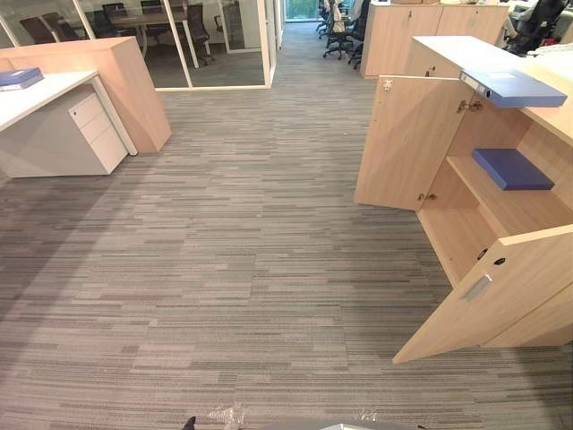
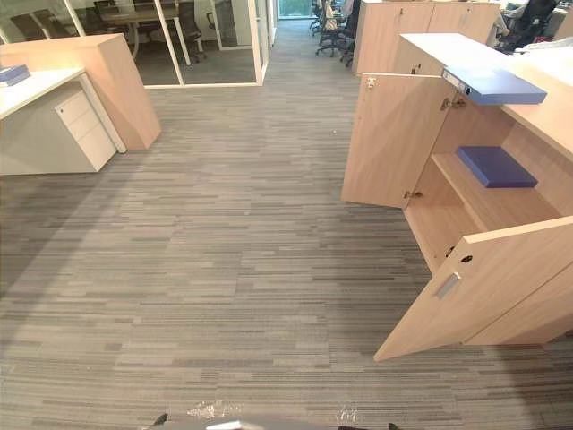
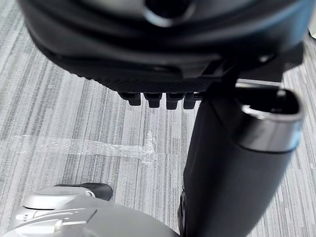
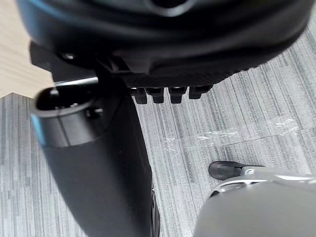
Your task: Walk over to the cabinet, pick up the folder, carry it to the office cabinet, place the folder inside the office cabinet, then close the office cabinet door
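Observation:
The office cabinet [image 1: 501, 210] stands at the right with both doors swung open, the near door [image 1: 488, 296] jutting out over the carpet. A blue folder [image 1: 512, 168] lies on its inner shelf. A second blue folder [image 1: 517, 88] rests on the cabinet's top, overhanging the edge. A third blue folder [image 1: 20, 78] lies on the white desk [image 1: 40, 98] at the far left. My left hand [image 3: 158, 64] hangs over the carpet with straight fingers [image 3: 155, 99], holding nothing. My right hand [image 4: 168, 49] hangs the same way, fingers [image 4: 170, 94] straight and empty.
A white drawer unit [image 1: 89, 134] sits under the desk beside a wooden partition [image 1: 134, 90]. Glass walls and office chairs [image 1: 340, 31] are at the back, with another wooden cabinet [image 1: 421, 36]. Wide grey carpet [image 1: 242, 251] lies between; clear tape [image 1: 224, 414] is stuck near my feet.

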Robot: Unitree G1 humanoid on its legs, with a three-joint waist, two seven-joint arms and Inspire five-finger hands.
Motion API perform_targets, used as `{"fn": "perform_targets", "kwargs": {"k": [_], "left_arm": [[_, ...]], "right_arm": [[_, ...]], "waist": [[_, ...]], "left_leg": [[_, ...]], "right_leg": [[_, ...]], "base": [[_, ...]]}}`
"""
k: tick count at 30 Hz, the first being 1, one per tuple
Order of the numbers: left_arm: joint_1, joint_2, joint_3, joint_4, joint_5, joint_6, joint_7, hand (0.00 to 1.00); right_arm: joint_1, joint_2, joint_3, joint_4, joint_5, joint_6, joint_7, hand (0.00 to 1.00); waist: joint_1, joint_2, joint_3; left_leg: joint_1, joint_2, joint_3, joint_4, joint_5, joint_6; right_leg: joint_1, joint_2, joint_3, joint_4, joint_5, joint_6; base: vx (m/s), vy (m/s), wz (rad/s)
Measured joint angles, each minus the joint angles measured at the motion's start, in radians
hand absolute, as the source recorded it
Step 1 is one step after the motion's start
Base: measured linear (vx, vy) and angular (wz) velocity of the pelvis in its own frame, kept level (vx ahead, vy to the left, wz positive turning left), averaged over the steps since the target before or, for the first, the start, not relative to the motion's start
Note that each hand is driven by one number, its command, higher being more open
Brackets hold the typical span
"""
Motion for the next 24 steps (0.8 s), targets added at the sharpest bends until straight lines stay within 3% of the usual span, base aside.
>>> {"fn": "perform_targets", "kwargs": {"k": [5,17,20,21,24], "left_arm": [[-0.009,0.005,-0.001,0.008,-0.065,0.000,-0.039,1.00],[-0.013,0.009,0.001,0.008,-0.081,-0.002,-0.047,1.00],[-0.026,0.005,0.019,-0.007,-0.082,-0.008,-0.045,1.00],[-0.029,-0.004,0.035,-0.040,-0.083,-0.019,-0.042,1.00],[-0.030,-0.041,0.108,-0.107,-0.087,-0.032,-0.044,1.00]], "right_arm": [[-0.041,0.015,-0.032,0.000,0.002,-0.002,0.003,1.00],[-0.078,0.067,-0.032,0.006,0.000,-0.007,0.008,1.00],[-0.088,0.068,-0.042,0.007,0.002,-0.011,0.007,1.00],[-0.101,0.068,-0.069,0.011,0.004,-0.011,0.006,1.00],[-0.108,0.053,-0.073,0.009,0.010,-0.010,0.000,1.00]], "waist": [[0.009,0.001,0.019],[0.021,-0.007,0.037],[0.020,-0.008,0.067],[0.022,-0.002,0.096],[0.034,0.019,0.137]], "left_leg": [[0.000,-0.001,0.001,-0.007,0.000,0.000],[0.004,-0.009,-0.002,0.001,0.000,0.001],[-0.096,-0.015,-0.008,0.181,-0.062,-0.009],[-0.177,-0.007,-0.006,0.357,-0.105,-0.038],[-0.324,0.025,0.010,0.720,-0.089,-0.058]], "right_leg": [[0.005,0.000,-0.005,-0.023,0.014,0.026],[0.016,-0.007,-0.012,-0.023,0.016,0.029],[0.007,-0.014,-0.024,-0.019,0.010,0.019],[0.007,-0.011,-0.040,-0.002,-0.012,-0.015],[0.027,-0.001,-0.046,0.043,-0.041,-0.032]], "base": [[0.00,0.013,-0.01],[-0.01,0.013,0.00],[-0.09,0.054,0.17],[-0.12,0.085,0.26],[-0.08,0.087,0.02]]}}
